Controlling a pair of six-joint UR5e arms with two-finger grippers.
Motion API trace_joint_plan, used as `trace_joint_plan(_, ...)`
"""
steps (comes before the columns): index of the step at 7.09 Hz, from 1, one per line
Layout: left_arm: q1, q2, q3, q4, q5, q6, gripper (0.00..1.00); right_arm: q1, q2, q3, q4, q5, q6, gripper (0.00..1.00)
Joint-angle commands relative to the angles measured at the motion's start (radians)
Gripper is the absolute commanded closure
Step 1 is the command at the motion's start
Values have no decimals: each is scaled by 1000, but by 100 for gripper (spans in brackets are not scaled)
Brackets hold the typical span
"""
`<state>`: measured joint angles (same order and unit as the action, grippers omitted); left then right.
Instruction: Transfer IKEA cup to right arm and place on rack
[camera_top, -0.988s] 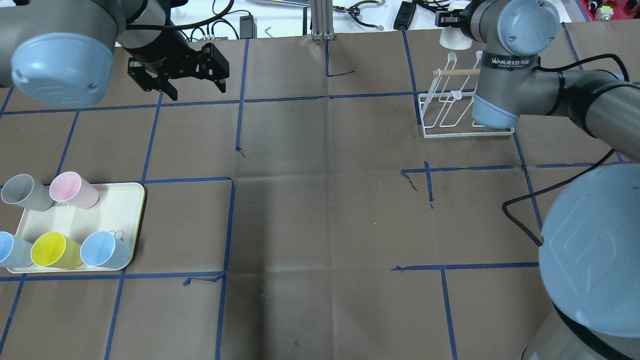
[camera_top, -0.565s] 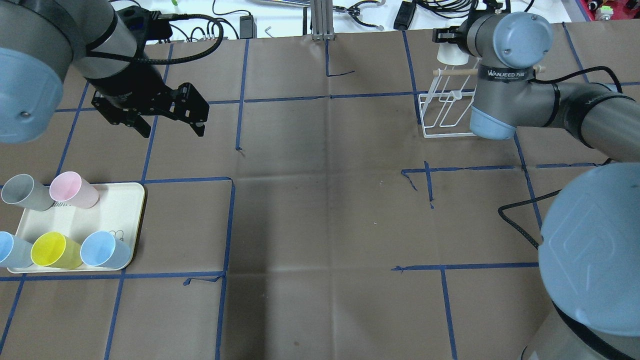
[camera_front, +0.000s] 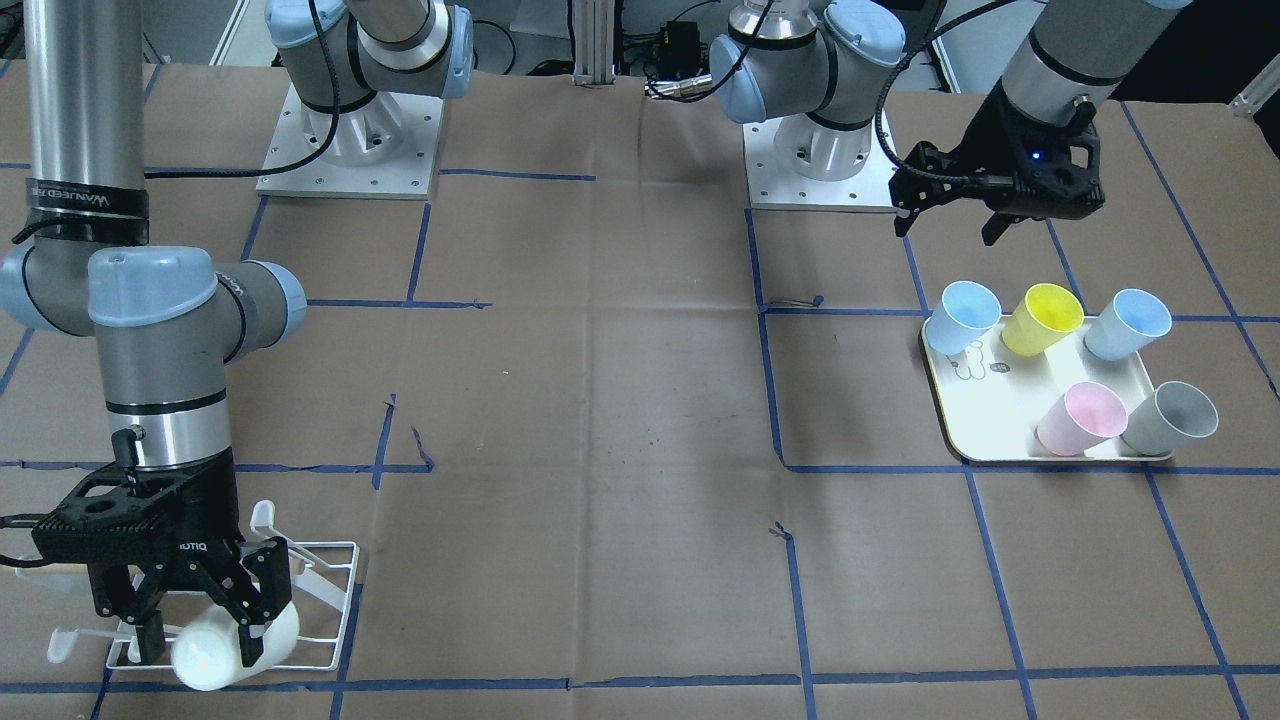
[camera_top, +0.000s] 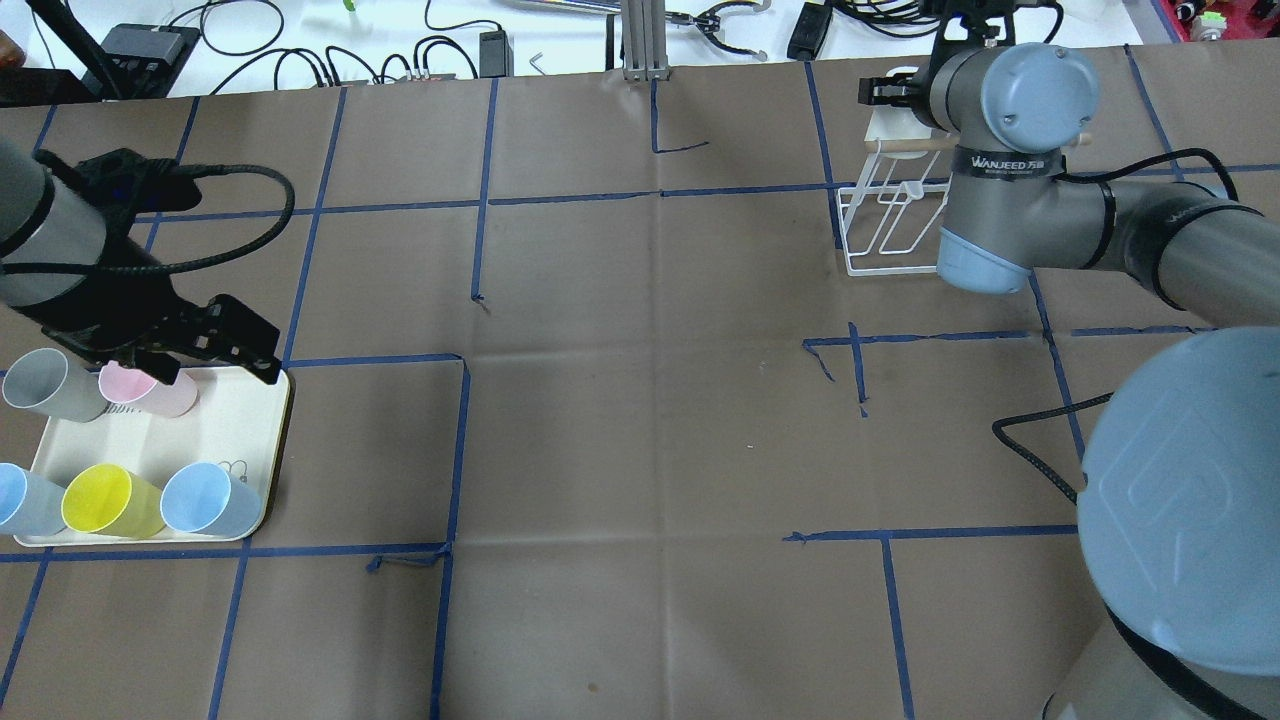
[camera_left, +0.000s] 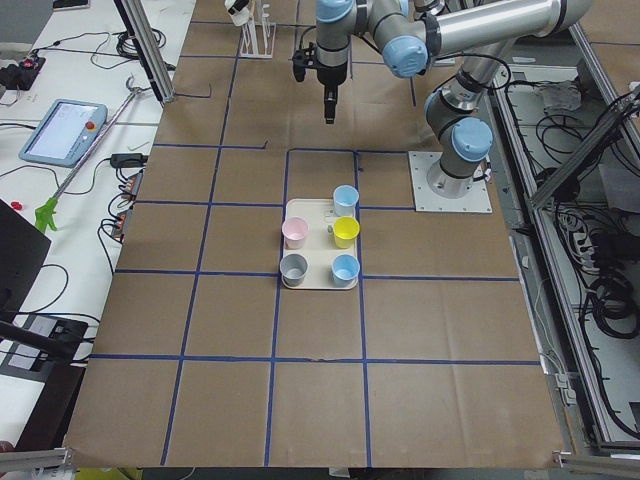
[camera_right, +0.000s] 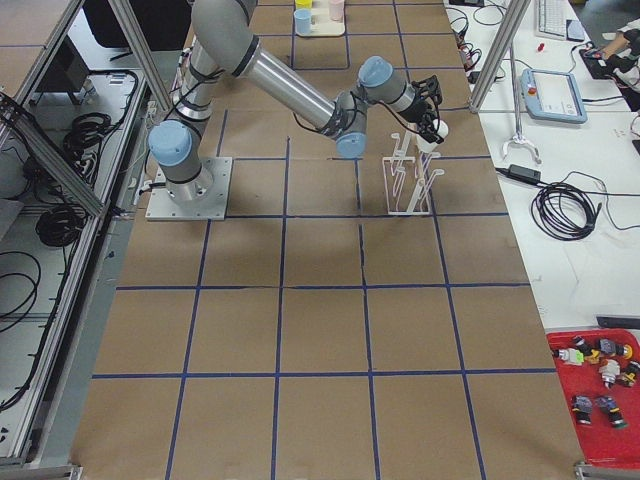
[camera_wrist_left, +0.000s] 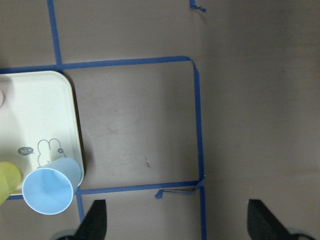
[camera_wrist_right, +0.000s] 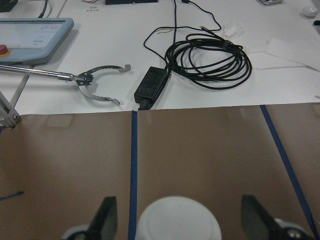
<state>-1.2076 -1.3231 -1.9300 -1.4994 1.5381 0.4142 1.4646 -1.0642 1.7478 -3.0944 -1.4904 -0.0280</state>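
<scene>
The right end effector (camera_front: 198, 632) is released, its fingers standing clear on either side of the white cup (camera_front: 225, 655). The cup appears hung on a prong of the rack (camera_front: 315, 590) at the counter's near corner. The sound move is to back straight off along the cup's axis, since sideways drift could knock it loose. Far across, the left end effector (camera_front: 947, 230), also spread wide, hovers near the tray (camera_front: 1000, 420) of cups.

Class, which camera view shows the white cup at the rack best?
Exterior front-facing: the white cup sits large, nearly whole, between the right claw's fingers at the rack. Right wrist shows only its base; overhead hides most of it; side views show it tiny.
</scene>
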Motion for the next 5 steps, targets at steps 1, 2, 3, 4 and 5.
trace_joint_plan(1,150,67,-111,28,4,154,2,-1,-2,-7,-3,2,0,0)
trace_joint_plan(2,180,67,-139,50,4,158,2,-1,-3,-8,-3,1,0,0)
trace_joint_plan(3,184,61,-174,110,17,158,2,-1,-3,-8,-3,2,2,0)
trace_joint_plan(4,189,42,-229,207,84,158,3,-1,-5,-19,-3,5,5,0)
trace_joint_plan(5,191,32,-297,299,86,157,3,0,-5,-40,-3,10,6,0)
